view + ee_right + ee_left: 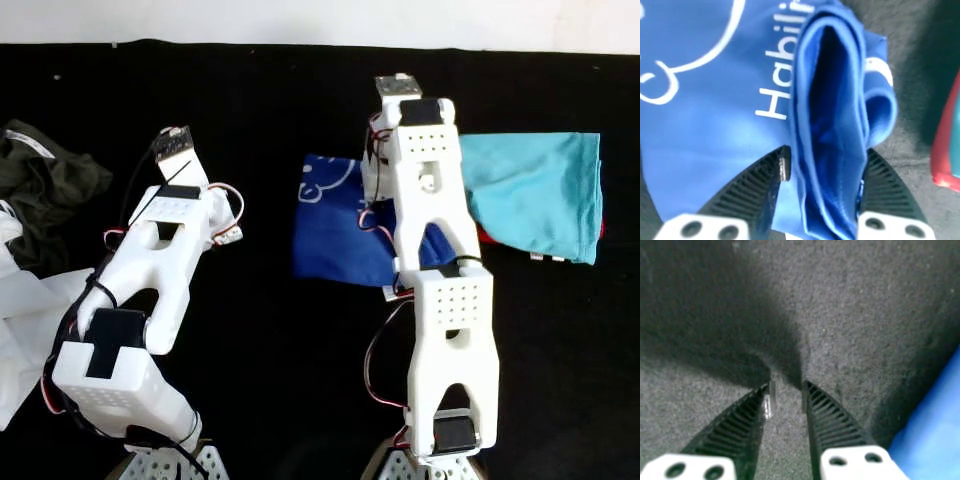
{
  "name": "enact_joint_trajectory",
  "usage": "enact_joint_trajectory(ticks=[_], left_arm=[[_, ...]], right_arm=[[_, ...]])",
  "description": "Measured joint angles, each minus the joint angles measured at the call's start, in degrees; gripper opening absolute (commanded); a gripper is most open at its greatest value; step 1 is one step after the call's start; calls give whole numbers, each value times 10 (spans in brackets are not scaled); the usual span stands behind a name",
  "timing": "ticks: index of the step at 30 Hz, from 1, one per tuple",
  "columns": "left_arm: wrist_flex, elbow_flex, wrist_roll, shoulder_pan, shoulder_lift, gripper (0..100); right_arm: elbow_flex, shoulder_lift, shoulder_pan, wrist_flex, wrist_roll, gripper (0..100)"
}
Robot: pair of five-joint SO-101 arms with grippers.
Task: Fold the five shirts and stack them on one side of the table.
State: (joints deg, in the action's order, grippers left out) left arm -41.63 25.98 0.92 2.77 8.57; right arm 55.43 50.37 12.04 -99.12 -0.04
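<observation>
A blue shirt (335, 235) with white print lies partly folded at the table's middle, under my right arm (430, 190). In the right wrist view my right gripper (826, 167) is part open around a bunched fold of the blue shirt (715, 100), one finger on each side of the fold. A folded teal shirt (540, 195) lies at the right on top of a red shirt (485, 237). My left gripper (786, 389) hovers low over bare black cloth, narrowly open and empty, left of the blue shirt (935, 430).
A crumpled dark green shirt (45, 185) and a white shirt (25, 320) lie at the table's left edge, beside my left arm (165, 240). The black tablecloth (270, 110) covers the table. The red shirt's edge (947, 145) lies close to the right gripper.
</observation>
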Motion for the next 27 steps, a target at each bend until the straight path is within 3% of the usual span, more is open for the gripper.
enact_joint_trajectory(ticks=[9,12,21,27], left_arm=[[0,0,1,0,0,101],[0,0,1,0,0,101],[1,0,1,0,0,101],[4,0,1,0,0,101]], right_arm=[[1,74,-4,14,0,197],[2,79,-11,15,1,3],[40,52,-70,-5,4,5],[49,-48,-76,-13,53,5]])
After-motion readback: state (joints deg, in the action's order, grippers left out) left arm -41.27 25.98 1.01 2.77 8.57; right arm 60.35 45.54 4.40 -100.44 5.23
